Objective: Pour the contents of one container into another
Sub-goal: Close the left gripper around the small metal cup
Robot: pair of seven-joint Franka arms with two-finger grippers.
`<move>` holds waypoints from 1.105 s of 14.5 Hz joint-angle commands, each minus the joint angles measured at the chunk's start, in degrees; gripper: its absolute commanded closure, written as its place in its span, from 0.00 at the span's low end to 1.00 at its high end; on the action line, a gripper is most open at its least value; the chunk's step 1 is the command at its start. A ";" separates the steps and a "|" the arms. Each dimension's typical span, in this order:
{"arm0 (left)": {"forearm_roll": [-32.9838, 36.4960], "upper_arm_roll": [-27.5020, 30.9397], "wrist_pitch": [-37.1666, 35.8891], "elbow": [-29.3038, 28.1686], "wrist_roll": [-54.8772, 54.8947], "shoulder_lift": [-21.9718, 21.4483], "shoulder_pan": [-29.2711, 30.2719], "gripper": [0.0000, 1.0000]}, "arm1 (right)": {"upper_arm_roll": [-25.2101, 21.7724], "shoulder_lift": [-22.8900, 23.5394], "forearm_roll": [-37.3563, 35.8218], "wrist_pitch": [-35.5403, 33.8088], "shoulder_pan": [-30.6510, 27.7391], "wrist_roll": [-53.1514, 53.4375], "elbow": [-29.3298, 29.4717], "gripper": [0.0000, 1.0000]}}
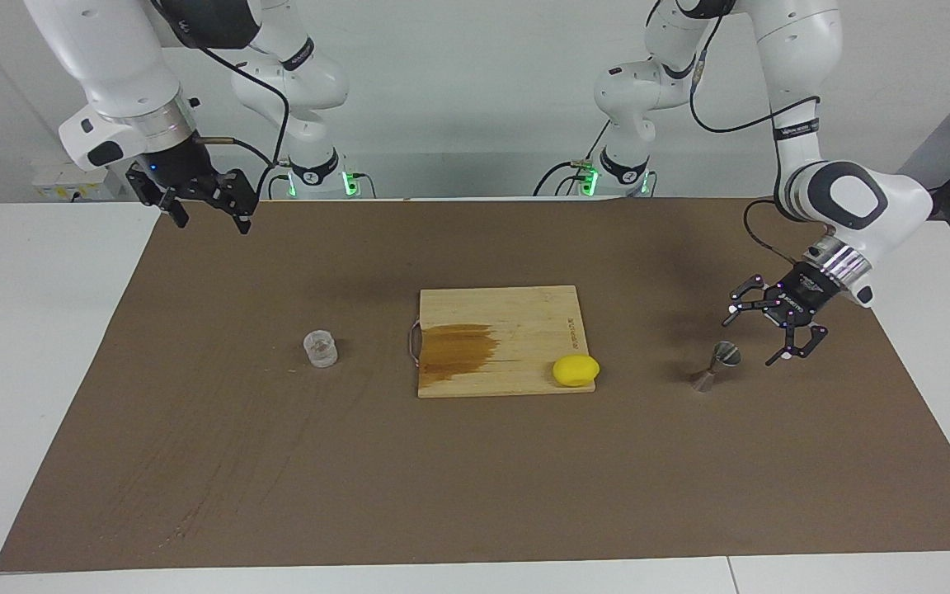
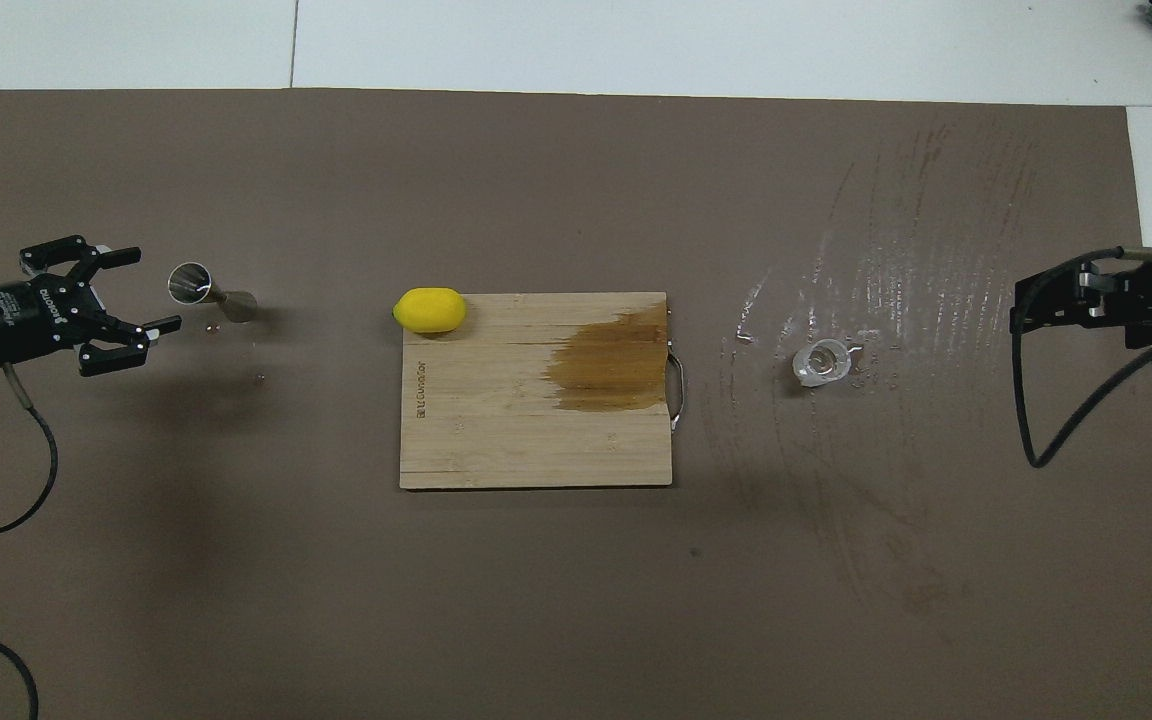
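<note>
Brown paper mat (image 1: pixel 475 495) covers the white table. At its centre lies a rectangular bamboo cutting board (image 1: pixel 516 318) with a dark wet stain and a thin metal handle loop; a line of printed lettering runs along one short edge, too small to read. A yellow lemon-shaped object (image 1: pixel 576 370) rests on the board's corner toward the left arm's end.

Small clear, colourless cylindrical cup (image 1: pixel 320 348) stands upright on the mat at 9 o'clock from the board in the facing view, among droplets and wet streaks. Small silvery steel hourglass jigger (image 1: pixel 715 365) stands at 3 o'clock from the board, nothing gripping it.

Left gripper (image 1: pixel 761 330): fingers spread wide apart, empty, low over the mat just beside the jigger. White lettering on its black body, unreadable.

Right gripper (image 1: pixel 208 213): fingers apart, empty, raised over the mat's side at 9 o'clock; arm waiting.
</note>
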 commanded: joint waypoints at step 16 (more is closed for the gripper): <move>-8.64 -0.68 4.62 -2.90 -1.07 -0.53 -3.10 0.07 | 0.06 0.39 0.29 1.38 0.09 -2.51 -0.82 0.01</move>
